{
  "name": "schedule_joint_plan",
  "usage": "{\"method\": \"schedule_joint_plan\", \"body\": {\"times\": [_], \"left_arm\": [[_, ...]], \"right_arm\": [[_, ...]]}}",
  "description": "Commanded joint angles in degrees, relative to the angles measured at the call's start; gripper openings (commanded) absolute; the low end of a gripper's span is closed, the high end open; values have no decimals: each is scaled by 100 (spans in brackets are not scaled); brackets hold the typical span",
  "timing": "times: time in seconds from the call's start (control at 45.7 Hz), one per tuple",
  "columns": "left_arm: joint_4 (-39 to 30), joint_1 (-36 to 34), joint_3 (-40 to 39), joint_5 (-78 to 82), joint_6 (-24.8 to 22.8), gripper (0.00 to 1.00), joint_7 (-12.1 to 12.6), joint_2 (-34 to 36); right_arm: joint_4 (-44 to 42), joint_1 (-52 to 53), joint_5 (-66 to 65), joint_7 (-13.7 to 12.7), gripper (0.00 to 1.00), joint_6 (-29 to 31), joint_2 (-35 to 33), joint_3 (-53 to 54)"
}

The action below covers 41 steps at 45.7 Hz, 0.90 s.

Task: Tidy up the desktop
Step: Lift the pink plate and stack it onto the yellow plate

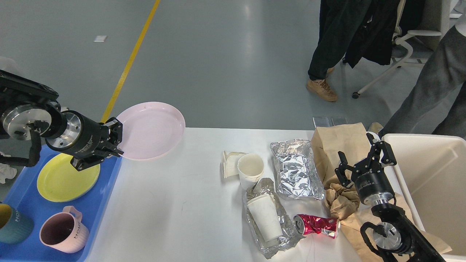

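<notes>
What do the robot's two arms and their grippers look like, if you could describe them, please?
Both arms are black with polished silver joint discs. The left gripper sits on a black cylinder bearing small white lettering behind a silver flange, with a black cable looped beside it. The right gripper has black, angular linked fingers on a similar cylinder.

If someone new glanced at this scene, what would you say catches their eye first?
Probably the pink plate, held up off the desktop at its far left corner by the left gripper. Next, the litter on the right: a crushed red can, crumpled foil and brown paper bags, with the right gripper open above them.
</notes>
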Motion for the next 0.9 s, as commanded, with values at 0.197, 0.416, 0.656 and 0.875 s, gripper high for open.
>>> {"method": "schedule_joint_plan", "body": {"times": [0.197, 0.416, 0.656, 0.875], "left_arm": [[2443, 1185, 727, 150, -1539, 0, 306, 1196], [4624, 3074, -405, 220, -2076, 0, 790, 1970], [6488, 5368, -3041, 993, -1971, 0, 1344, 1882], [6638, 6239, -4687, 2268, -1251, 0, 1274, 1452]], "right_arm": [[9, 0, 8, 0, 100, 1, 0, 0], [9, 0, 8, 0, 100, 1, -9, 0], [9, 0, -1, 0, 100, 1, -9, 0], [0, 0, 8, 0, 100, 1, 0, 0]]}}
